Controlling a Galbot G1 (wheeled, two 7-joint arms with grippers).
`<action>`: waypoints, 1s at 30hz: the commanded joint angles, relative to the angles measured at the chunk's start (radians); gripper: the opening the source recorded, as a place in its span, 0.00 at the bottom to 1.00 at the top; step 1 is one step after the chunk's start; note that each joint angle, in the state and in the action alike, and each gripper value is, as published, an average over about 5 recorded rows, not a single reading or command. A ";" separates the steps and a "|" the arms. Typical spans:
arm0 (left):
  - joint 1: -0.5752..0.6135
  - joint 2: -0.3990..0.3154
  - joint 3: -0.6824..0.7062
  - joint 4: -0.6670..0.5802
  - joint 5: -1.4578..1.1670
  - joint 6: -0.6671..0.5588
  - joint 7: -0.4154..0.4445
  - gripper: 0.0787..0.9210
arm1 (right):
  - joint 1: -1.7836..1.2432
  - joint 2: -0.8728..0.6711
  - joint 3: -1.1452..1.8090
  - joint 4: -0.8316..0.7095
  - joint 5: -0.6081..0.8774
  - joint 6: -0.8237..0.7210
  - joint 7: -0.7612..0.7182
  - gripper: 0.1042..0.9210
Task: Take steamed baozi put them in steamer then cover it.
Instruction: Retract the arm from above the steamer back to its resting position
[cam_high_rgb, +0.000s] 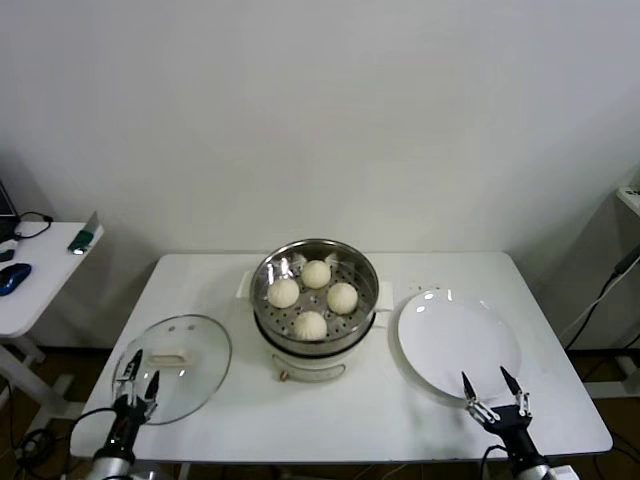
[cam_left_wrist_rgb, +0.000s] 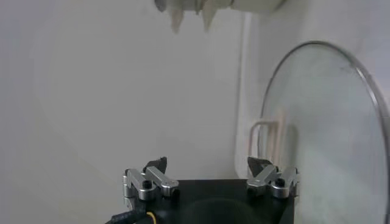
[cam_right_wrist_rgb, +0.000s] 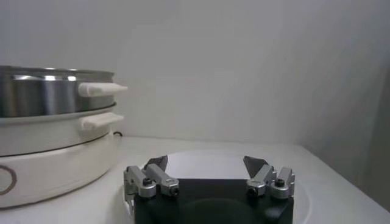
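Baozi (cam_high_rgb: 312, 296), all four, sit on the perforated tray inside the steamer (cam_high_rgb: 360, 330), which is at table centre, well ahead of both grippers and between them. Cover (cam_high_rgb: 205, 350) lies flat on the table beside the steamer; its handle (cam_high_rgb: 168, 356) is just ahead of the left gripper (cam_high_rgb: 139, 385), whose jaws are spread and empty at the lid's near rim. Right gripper (cam_high_rgb: 494, 386) is released too, empty, at the near edge of the white plate (cam_high_rgb: 440, 345). Loading looks done; only covering is left. Risks: glass lid is slick and flat, handle is low, so a shallow pinch could slip; a tilted carry could clip the steamer rim or land off-centre.
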 joint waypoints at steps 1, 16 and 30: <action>-0.105 -0.005 0.015 0.130 0.087 0.016 -0.017 0.88 | -0.021 0.015 0.010 0.006 -0.006 0.009 -0.001 0.88; -0.207 -0.002 0.033 0.216 0.100 0.020 -0.026 0.88 | -0.048 0.033 0.028 0.019 -0.009 0.019 -0.004 0.88; -0.250 0.002 0.044 0.271 0.101 0.035 -0.034 0.87 | -0.049 0.058 0.024 0.016 -0.035 0.024 -0.007 0.88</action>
